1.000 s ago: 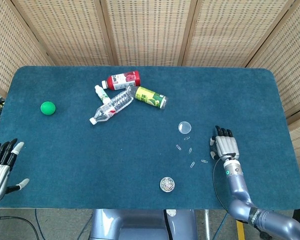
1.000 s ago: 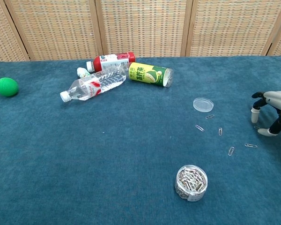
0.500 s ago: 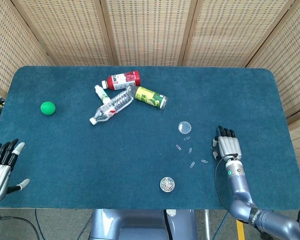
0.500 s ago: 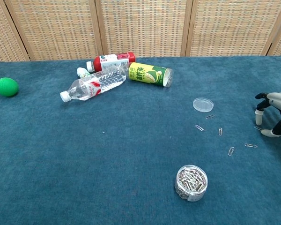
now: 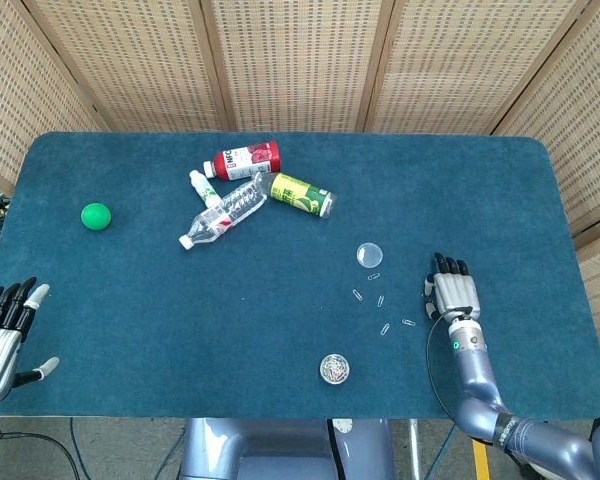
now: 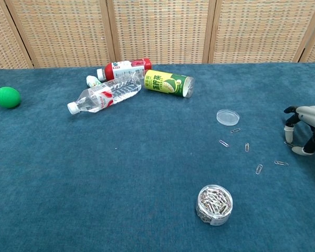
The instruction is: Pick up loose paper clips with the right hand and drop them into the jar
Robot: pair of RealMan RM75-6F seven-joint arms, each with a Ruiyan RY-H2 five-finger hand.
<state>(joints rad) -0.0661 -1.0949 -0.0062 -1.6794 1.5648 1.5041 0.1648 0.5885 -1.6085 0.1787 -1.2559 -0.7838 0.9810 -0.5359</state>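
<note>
Jar (image 6: pixel 214 204), lidless and part-filled with clips, was stood near the table's (image 5: pixel 130 330) front edge. Loose clips (image 6: pixel 259 169) (five) were scattered between the jar and its lid (image 6: pixel 227 116). Right hand (image 5: pixel 454 294) was held just beside them, fingers curled down, grasping nothing. Left hand (image 5: pixel 2 325) was likewise released.

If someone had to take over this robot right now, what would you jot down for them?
Right hand: over the table's right side, fingers curled down, holding nothing that I can see.
Left hand: at the near left edge, open, idle.
Jar: near the front edge, open, already holding many clips. Its lid lies apart.
Left: five loose clips on the cloth between lid and right hand; the nearest lies just beside the hand.
</note>
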